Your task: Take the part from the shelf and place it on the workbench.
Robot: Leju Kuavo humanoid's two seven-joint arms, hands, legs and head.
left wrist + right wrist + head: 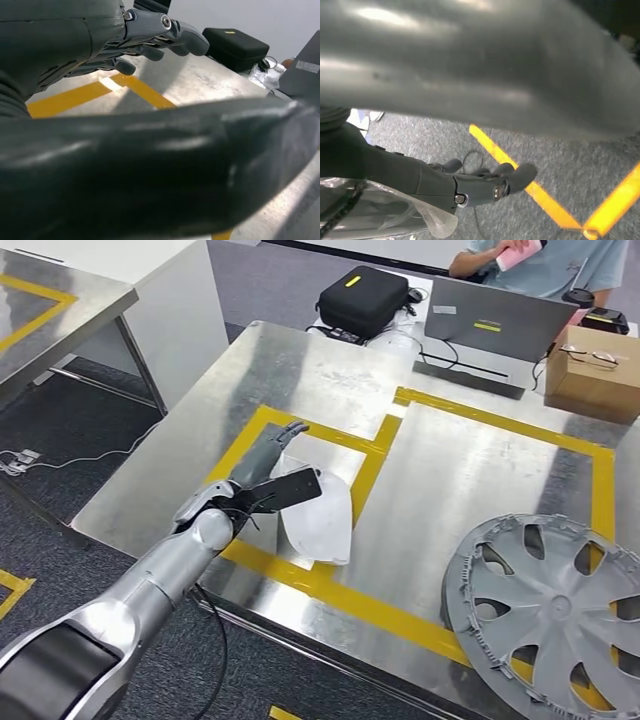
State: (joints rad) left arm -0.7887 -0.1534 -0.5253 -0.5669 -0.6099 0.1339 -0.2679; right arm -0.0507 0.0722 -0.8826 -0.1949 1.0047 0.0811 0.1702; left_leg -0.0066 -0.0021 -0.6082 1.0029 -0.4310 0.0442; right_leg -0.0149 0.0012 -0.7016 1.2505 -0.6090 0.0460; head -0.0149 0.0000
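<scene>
Silver forearm leads to the left robot hand [264,472], fingers extended and spread over the white part [321,515], which already lies on the tabletop [317,370] inside yellow tape; only withdrawal seemingly remains.

on the surface [226,420] a part [321,515] lies inside the taped rectangle [362,445] at its near left, with the left hand [264,465] over it. a wheel cover [555,615] lies on the near right of the surface. behind, a case [362,300] sits left of a laptop [490,325], with a box [592,370] to the right. a person [543,260] sits behind the laptop.
</scene>
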